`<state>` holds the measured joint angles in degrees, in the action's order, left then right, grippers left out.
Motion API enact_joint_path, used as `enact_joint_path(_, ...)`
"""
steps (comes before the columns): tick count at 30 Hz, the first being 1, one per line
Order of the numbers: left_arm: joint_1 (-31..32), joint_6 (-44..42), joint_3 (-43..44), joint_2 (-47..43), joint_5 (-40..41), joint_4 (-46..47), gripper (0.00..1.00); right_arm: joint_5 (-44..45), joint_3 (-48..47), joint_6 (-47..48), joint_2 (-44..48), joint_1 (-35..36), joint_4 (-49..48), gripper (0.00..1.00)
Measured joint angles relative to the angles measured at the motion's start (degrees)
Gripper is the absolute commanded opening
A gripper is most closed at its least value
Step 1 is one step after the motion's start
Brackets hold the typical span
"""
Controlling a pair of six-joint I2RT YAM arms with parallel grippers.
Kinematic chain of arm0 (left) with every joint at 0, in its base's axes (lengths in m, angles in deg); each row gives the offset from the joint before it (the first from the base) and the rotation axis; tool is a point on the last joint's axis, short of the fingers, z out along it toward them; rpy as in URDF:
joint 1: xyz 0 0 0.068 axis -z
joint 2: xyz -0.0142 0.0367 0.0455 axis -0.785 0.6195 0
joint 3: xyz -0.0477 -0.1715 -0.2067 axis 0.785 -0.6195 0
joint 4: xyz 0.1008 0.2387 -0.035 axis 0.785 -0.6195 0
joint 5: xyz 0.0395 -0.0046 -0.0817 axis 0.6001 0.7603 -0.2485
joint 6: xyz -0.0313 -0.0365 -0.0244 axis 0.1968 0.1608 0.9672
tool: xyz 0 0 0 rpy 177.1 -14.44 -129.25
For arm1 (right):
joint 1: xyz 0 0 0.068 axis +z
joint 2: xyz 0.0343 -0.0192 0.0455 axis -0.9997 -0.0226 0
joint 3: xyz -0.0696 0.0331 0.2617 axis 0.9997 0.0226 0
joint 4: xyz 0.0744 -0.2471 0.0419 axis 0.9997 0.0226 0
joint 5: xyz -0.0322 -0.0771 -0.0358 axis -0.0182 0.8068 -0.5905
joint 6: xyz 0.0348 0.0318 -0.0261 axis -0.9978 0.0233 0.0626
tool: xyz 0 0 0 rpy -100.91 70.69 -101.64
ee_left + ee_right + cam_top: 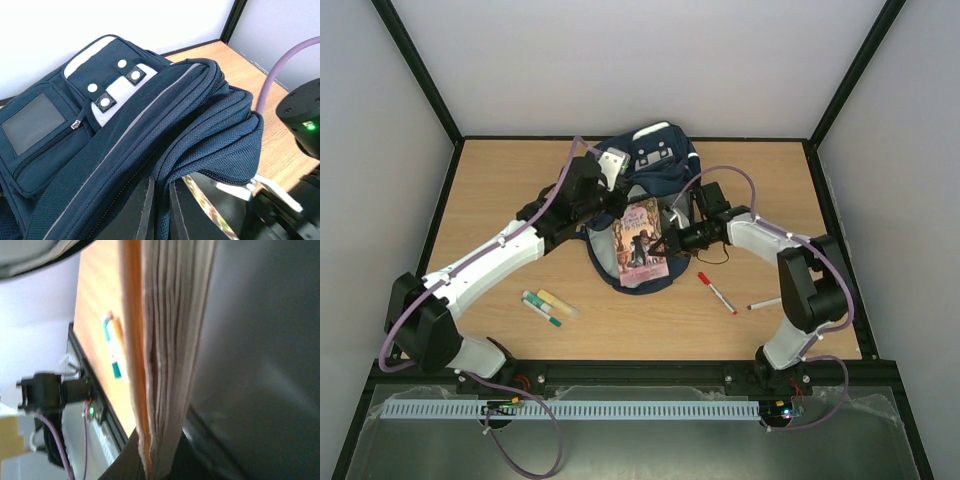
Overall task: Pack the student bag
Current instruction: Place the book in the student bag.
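Note:
The navy-blue student bag (655,165) lies at the back middle of the table, its opening turned toward the arms. My left gripper (608,198) is shut on the fabric rim of that opening (161,200) and holds it up; the white-patched front pocket (107,87) shows beyond. My right gripper (672,240) is shut on a paperback book (642,243) with a pinkish cover, which lies tilted at the bag's mouth. In the right wrist view the book's page edges (170,365) run up from between the fingers (162,460). The bag's grey inside shows around the book.
A red-capped pen (717,292) and a second pen (763,303) lie right of the bag on the wooden table (500,200). A green-capped marker (542,309) and a yellow highlighter (558,302) lie front left; the marker (114,352) also shows from the right wrist. Black frame rails border the table.

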<state>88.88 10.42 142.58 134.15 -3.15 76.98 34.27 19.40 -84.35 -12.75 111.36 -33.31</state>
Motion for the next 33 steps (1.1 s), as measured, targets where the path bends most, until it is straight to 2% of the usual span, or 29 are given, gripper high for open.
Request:
enact_joint_path(8, -0.2, 0.0, -0.3, -0.6, -0.2, 0.0, 0.02, 4.8, -0.3, -12.9, -6.6, 0.0, -14.2, 0.01)
enact_joint_path(18, -0.2, 0.0, -0.3, -0.9, -0.2, 0.2, 0.02, 5.6, -6.7, -15.8, -13.7, 0.3, -20.9, 0.03)
enact_joint_path(22, -0.2, 0.0, -0.3, -0.9, -0.2, 0.2, 0.02, 7.2, -7.5, -15.9, -14.4, 0.3, -20.9, 0.19)
enact_joint_path(25, -0.2, 0.0, -0.4, -0.9, -0.1, 0.2, 0.02, 9.0, -7.8, -15.1, -14.3, 0.3, -20.1, 0.38)
enact_joint_path(27, -0.2, 0.0, -0.4, -0.9, 0.0, 0.2, 0.02, 10.5, -7.8, -13.9, -14.1, 0.3, -18.8, 0.47)
enact_joint_path(31, -0.2, 0.0, -0.4, -0.9, 0.2, 0.2, 0.03, 14.2, -7.8, -10.7, -12.2, 0.3, -14.2, 0.59)
enact_joint_path(33, -0.2, 0.0, -0.4, -1.1, 0.3, 0.2, 0.03, 16.3, -7.8, -8.5, -10.4, 0.3, -11.4, 0.6)
